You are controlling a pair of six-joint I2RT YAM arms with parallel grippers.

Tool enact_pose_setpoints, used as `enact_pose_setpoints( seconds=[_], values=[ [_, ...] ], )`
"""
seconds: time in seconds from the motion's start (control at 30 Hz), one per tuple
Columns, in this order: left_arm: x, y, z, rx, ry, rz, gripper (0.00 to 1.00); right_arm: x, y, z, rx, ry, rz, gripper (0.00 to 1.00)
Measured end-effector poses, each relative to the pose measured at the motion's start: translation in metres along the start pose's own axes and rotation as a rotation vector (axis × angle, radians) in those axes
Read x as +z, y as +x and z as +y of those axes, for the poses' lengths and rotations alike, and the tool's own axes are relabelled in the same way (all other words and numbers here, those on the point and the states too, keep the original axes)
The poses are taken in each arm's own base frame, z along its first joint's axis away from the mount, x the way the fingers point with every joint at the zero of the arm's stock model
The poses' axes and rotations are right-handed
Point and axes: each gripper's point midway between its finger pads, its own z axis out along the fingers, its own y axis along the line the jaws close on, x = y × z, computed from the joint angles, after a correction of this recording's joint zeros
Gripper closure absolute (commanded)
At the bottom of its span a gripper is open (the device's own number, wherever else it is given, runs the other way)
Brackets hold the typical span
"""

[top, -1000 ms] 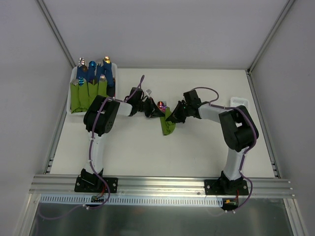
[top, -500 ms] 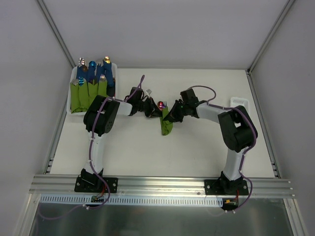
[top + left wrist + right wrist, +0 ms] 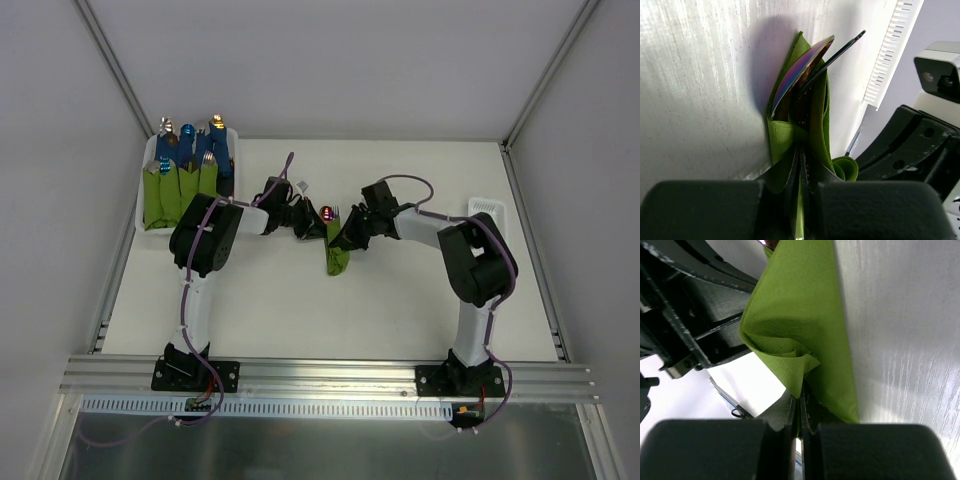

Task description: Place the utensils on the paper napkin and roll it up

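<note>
Near the middle of the bench (image 3: 300,310), toward its far edge, the left gripper (image 3: 316,230) is pressed together on a fold of the paper napkin (image 3: 338,260). The utensils (image 3: 327,212) poke from its far end. The bundle's long axis runs far-to-near, between both arms. The right gripper (image 3: 345,240) pinches the opposite edge, and over the last second it has pushed leftward, narrowing the roll.

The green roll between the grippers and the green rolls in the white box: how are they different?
The olive-green paper napkin roll is pinched by the left gripper and right gripper; the boxed green rolls sit side by side, untouched. Its utensils end shiny red; theirs have shiny metallic heads. Both are green paper around cutlery.
</note>
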Motion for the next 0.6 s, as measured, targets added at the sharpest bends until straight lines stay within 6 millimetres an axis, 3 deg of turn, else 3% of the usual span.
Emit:
enact_pose_setpoints(
  seconds=[0.17,0.43,0.6],
  values=[
    [0.000,0.000,0.000,0.000,0.000,0.000,1.00,0.005,0.002,-0.004,0.002,0.009,0.008,0.96],
    [0.000,0.000,0.000,-0.006,-0.006,0.004,1.00,0.009,0.003,0.004,0.004,-0.032,0.020,0.66],
    [-0.001,0.000,0.000,-0.009,-0.009,0.004,1.00,0.016,0.004,0.008,0.030,-0.081,0.034,0.58]
  ],
)
